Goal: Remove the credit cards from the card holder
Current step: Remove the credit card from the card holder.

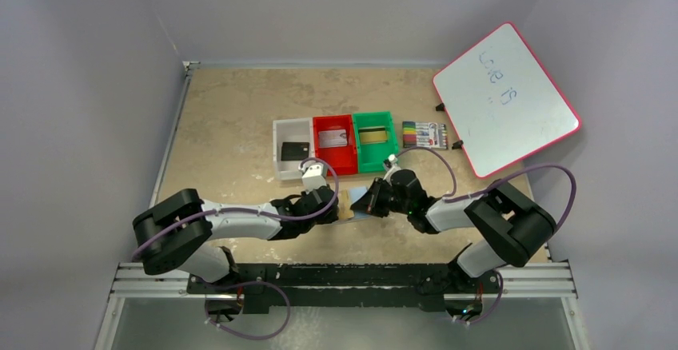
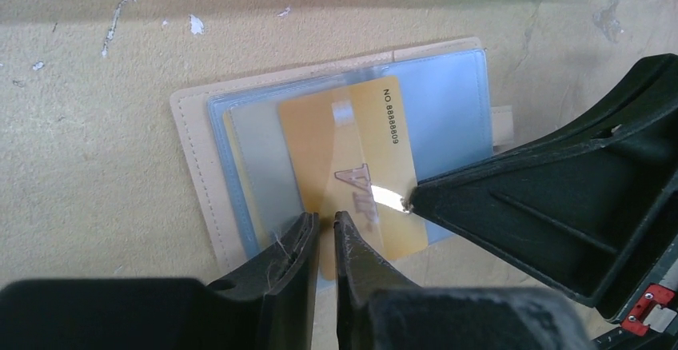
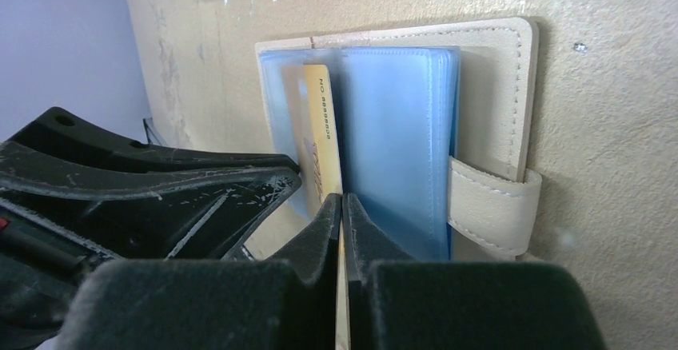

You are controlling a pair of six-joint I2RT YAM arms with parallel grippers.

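One tan stitched folding card holder (image 2: 196,150), one gold plastic card (image 2: 352,150) showing in it (a grey shape beside it may be a second). Three small plastic bins: white bin (image 1: 278,157), red bin (image 1: 336,165), green bin (image 1: 374,161). One card in each: black card (image 1: 294,151), pale card (image 1: 333,138), yellowish card (image 1: 368,136). One striped marker pack (image 1: 424,135). One pink-rimmed whiteboard (image 1: 505,98).

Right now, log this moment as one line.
holder: open, flat | gold card: partly out of sleeve | left jaws: narrow gap at card's edge, grip unclear | right jaws: shut, tip on card
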